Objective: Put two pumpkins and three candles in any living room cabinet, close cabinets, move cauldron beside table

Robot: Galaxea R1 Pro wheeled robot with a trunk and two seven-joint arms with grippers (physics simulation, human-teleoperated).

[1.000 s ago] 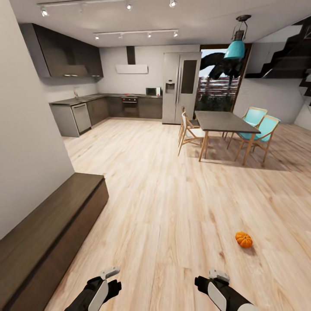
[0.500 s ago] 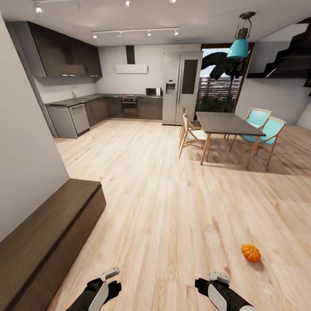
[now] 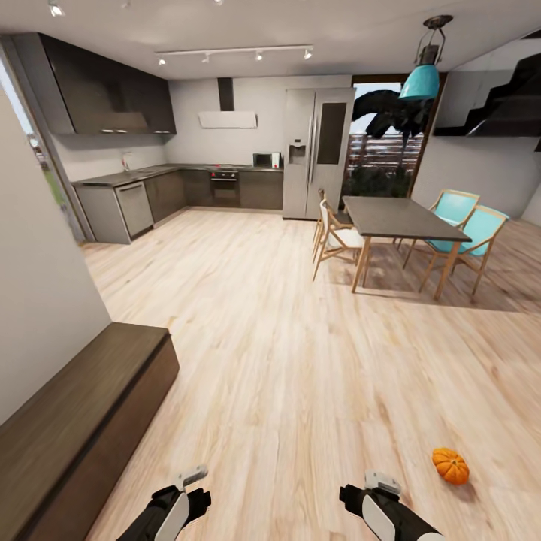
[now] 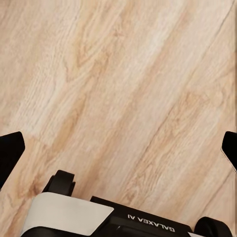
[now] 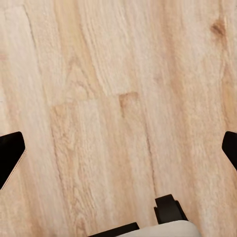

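Pumpkin (image 3: 450, 465) lies on the bare floor (image 3: 300, 361) ahead of my right gripper (image 3: 370, 488) and out to its outer side, near but clearly apart from it, with nothing beside it. My left gripper (image 3: 188, 488) hangs low on the other side, and past its outer side runs the cabinet (image 3: 83, 421), long, dark and flat-topped; from this angle I cannot tell whether its fronts are shut. In the wrist views both grippers stand wide open over plain boards, the dark fingertips (image 5: 11, 150) showing at the far edges of the picture, nothing between them. I judge the pumpkin to be light and fairly stiff, small enough for one gripper to span, but round and ribbed, so it may roll or squirt out if I pinch it off-centre. The stem on top is too small here to make out well, and I would not trust it as a handle anyway. My plan would be to come down from above with the right gripper, one finger on each side of its widest part, pads seated across the ribs, then close gently until it sits firm. Because it rests loose on a smooth floor, a nudge from one finger first could push it away, so both fingers should meet it together. No candles show near either gripper, and the table (image 3: 398, 214) with its chairs stands far ahead of the right one.
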